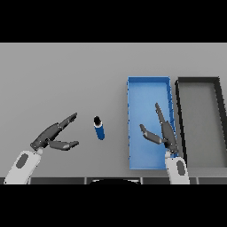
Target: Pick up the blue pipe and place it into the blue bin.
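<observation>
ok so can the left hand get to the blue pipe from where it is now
Probably yes. The left hand is open, just left of the blue pipe, with only bare table between them. The right hand hovers over the blue bin, out of the way.

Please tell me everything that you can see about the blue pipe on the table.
The blue pipe is a short, smooth cylinder with a dark open end facing up. It stands upright on the grey table, between the left hand and the blue bin, outside the bin. Nothing touches it except the table; both hands are apart from it.
</observation>
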Robot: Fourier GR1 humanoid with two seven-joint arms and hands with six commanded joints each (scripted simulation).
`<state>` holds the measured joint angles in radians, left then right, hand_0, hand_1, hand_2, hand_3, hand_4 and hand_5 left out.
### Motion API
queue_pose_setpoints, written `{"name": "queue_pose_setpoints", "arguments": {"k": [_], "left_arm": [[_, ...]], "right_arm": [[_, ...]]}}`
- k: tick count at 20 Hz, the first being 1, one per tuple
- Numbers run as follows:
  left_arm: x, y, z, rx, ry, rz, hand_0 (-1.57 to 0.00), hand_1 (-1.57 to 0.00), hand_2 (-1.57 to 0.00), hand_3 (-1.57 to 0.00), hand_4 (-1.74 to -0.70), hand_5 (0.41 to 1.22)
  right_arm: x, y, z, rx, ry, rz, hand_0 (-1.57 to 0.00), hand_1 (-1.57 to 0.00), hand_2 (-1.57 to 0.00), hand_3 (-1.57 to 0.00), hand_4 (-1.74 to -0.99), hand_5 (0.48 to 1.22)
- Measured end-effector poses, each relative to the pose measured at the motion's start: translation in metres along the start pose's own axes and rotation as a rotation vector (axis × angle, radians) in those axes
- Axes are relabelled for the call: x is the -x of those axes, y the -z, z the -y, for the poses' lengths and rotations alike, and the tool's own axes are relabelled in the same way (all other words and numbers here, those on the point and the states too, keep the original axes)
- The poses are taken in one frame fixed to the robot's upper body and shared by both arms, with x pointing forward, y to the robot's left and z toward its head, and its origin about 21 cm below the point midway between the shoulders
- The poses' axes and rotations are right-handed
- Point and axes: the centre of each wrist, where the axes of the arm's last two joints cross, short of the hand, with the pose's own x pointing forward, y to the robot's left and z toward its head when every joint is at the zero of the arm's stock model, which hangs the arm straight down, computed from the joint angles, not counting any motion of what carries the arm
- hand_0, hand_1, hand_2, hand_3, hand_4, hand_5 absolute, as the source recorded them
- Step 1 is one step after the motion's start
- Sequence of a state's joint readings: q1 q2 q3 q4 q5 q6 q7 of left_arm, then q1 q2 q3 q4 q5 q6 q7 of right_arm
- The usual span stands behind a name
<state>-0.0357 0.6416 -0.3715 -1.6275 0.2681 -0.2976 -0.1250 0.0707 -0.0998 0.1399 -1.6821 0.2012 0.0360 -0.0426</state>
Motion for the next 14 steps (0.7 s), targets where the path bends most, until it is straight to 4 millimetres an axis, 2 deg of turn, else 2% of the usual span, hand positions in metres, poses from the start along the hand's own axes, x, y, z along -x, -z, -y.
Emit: {"name": "queue_pose_setpoints", "arguments": {"k": [4,7,12,14], "left_arm": [[-0.001,0.018,0.030,0.032,0.035,0.000,0.00,0.00,0.00,0.00,-1.19,0.466],[0.004,0.027,0.042,0.038,0.028,0.000,0.00,0.00,0.00,0.00,-1.19,0.465],[0.017,0.060,0.061,0.062,-0.031,-0.021,0.00,0.00,0.00,0.00,-1.19,0.469],[0.015,0.072,0.065,0.073,-0.043,-0.009,0.00,0.00,0.00,0.00,-1.17,0.464]], "right_arm": [[-0.002,-0.001,-0.006,-0.002,0.012,0.000,0.00,0.00,0.00,0.00,-1.223,0.619],[-0.001,-0.006,-0.005,0.009,0.015,0.003,0.00,0.00,0.00,0.00,-1.230,0.622],[-0.004,-0.011,-0.006,0.011,0.016,0.002,0.00,0.00,0.00,0.00,-1.218,0.612],[-0.007,-0.009,-0.006,0.019,0.010,0.001,0.00,0.00,0.00,0.00,-1.208,0.608]]}}
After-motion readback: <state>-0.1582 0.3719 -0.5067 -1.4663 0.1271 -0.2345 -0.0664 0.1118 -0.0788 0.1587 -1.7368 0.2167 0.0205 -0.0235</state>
